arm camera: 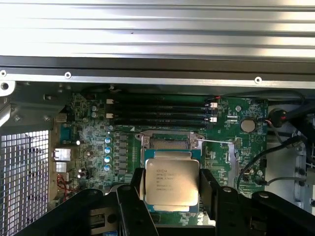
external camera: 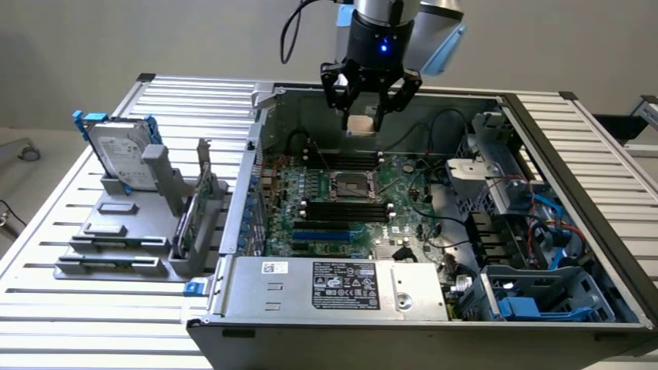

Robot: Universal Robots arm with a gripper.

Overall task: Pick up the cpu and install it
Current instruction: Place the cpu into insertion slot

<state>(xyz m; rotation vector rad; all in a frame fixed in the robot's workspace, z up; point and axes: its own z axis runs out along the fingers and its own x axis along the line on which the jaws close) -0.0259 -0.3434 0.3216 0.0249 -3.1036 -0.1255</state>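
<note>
gripper [external camera: 363,116] jaws clamped on opp. edges of the cpu [arm camera: 171,181], held flat betw. them, w/ the open socket [arm camera: 170,142] lying below, just beyond the jaw tips.

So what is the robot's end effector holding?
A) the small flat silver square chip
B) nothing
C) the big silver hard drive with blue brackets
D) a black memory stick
A: the small flat silver square chip sits pinched in the black end effector, up above the green motherboard.
</note>
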